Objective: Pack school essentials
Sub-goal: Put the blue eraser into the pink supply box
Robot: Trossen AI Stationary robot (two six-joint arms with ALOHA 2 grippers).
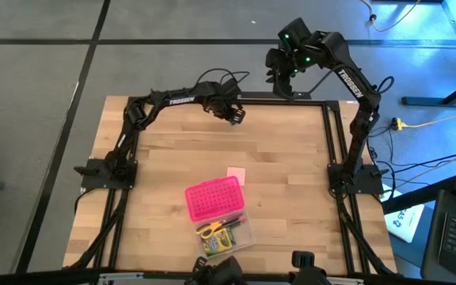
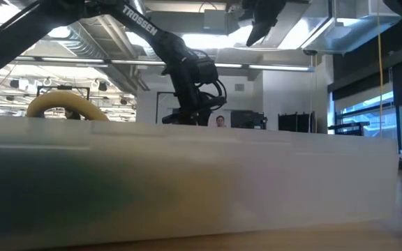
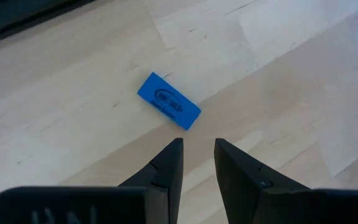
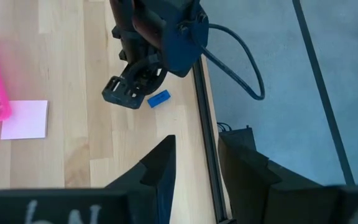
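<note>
**A:** High view first: where is everything on the bench (image 1: 157, 166)?

**B:** The left hand (image 1: 237, 115) hangs low near the bench's far edge. The right hand (image 1: 279, 77) is raised out past that edge, over the floor, and waits. Near the front edge lies the bright pink dotted box (image 1: 213, 198), open, with its clear half (image 1: 240, 234) already holding the yellow-handled scissors (image 1: 209, 229), the yellow-green crayon box (image 1: 221, 245) and some thin pens and pencils (image 1: 229, 221).

**A:** So what is left out?

**B:** The pale pink square pad (image 1: 236, 175), lying just beyond the box, and the tiny blue piece (image 3: 168, 101). In the left wrist view it lies flat on the wood just ahead of the fingers (image 3: 166, 168), apart from them.

**A:** Is the left hand holding anything?

**B:** No. Its fingers are parted by a narrow gap with nothing between them. The right wrist view shows the same for the right hand: a gap, nothing held. It also shows the blue piece just beside the left hand, close to the bench's far rail.

**A:** Which step is this, then?

**B:** I judge it the approach to picking up the blue piece; packing looks mostly done.

**A:** And the next move?

**B:** The gap looks tight, so the fingers would likely need to widen, reach forward, straddle the piece's shorter width and come down to the wood. It is flat and thin, so a shallow grip could slip off.
</note>
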